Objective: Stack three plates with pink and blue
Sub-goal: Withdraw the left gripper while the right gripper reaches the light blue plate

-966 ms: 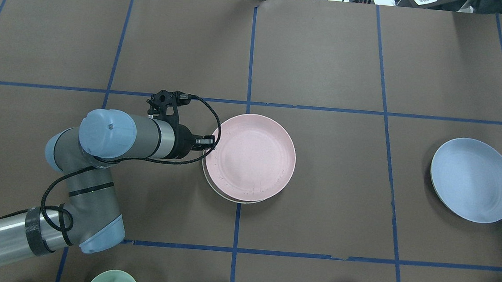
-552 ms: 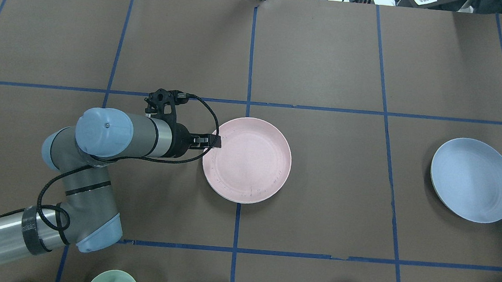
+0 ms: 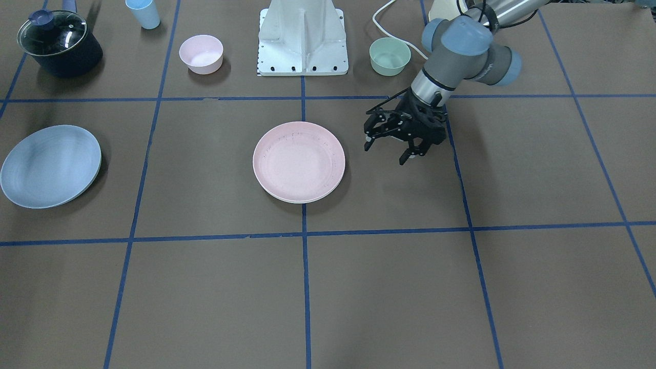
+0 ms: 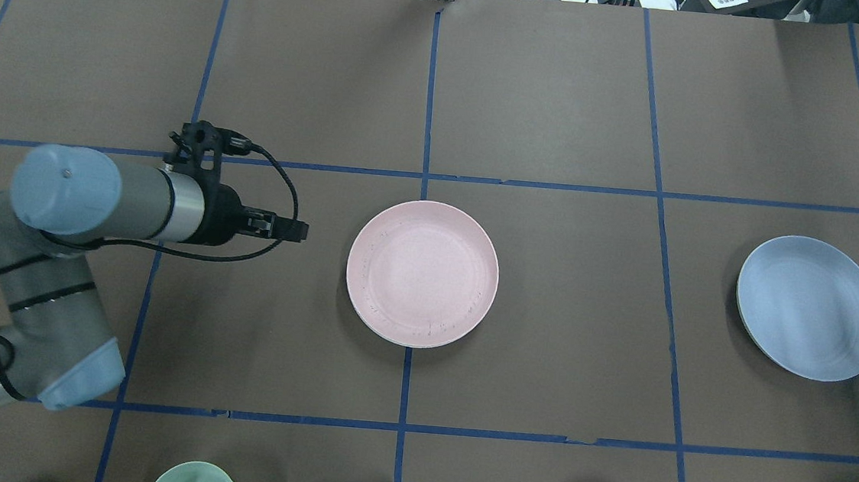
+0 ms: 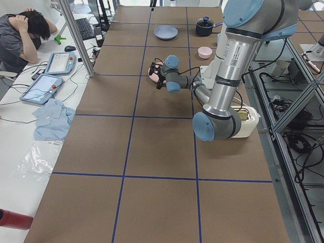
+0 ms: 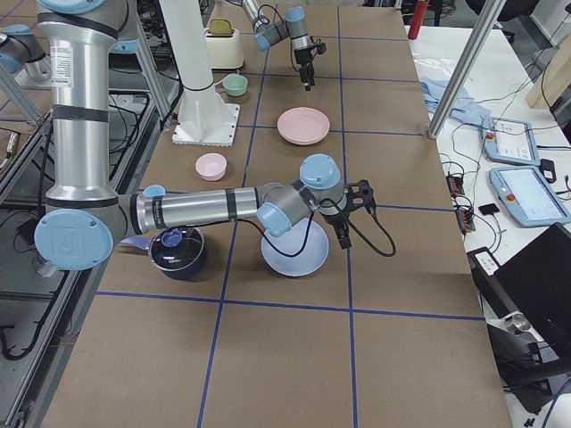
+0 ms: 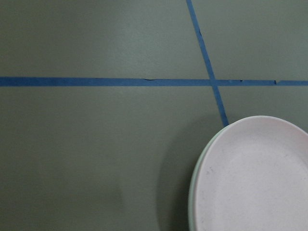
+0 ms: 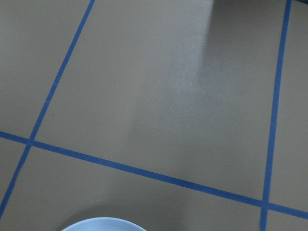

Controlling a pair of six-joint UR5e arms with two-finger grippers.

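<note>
A: Plates are sitting in two spots on the brown worktop (image 4: 564, 91), so why is the left arm (image 4: 95, 203) lying over toward the left edge?

B: I'm reading that as leaving room. It is reaching in level from the left edge and ending short of the middle, apart from the stack. The right arm (image 6: 196, 207) is stretching out low toward the right edge, probably because the next pick-up is lying there.

A: Where is each plate sitting?

B: The pink plate (image 4: 422, 273) is resting in the middle of the worktop, nested squarely on the cream-white plate (image 7: 192, 192), whose rim is only just peeking out beneath it. I'm counting that as two of three stacked. The blue plate (image 4: 810, 307) is lying alone near the right edge, waiting to go on top.

A: And the grippers?

B: The left gripper (image 3: 385, 152) is hovering with its jaws spread apart and nothing between them, pointing at the pink plate's rim without touching it. The right gripper (image 6: 344, 234) is hovering near the blue plate, on the side toward the far edge. Its jaws are apart.
</note>
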